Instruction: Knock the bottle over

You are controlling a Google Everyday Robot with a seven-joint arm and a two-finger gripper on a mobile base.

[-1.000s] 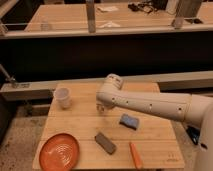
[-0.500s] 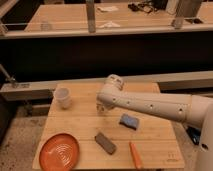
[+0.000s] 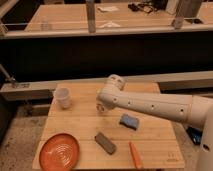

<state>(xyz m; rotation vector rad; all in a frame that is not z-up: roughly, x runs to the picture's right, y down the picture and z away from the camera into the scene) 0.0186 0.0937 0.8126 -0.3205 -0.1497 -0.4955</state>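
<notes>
At the left front corner of my tabletop [image 3: 80, 125] lies an orange plate [image 3: 59, 151] with ridged rings, flat on the wood. Behind it, near the left rear edge, a white cup [image 3: 63, 97] stands upright, well apart from the plate.

To the right of the cup, about the middle of the tabletop, I find the tool [image 3: 102, 103] at the end of the arm, pointing down toward the wood with its fingers slightly apart. Right at its tip is a small pale shape that I read as the bottle [image 3: 99, 107]. It sits between the cup and the blue sponge, closer to the tool than to anything else. I cannot tell whether the tool is touching the bottle or only just beside it, nor whether the bottle is upright or tilted.

In front of that spot, a dark grey block [image 3: 105, 143] lies at an angle. A little further right and back is a blue sponge [image 3: 129, 120], under the arm's line. Near the front edge lies a slim orange object [image 3: 135, 155], pointing roughly front to back.

The white arm [image 3: 150, 105] reaches in from the right, bending at a rounded joint above the tool.
</notes>
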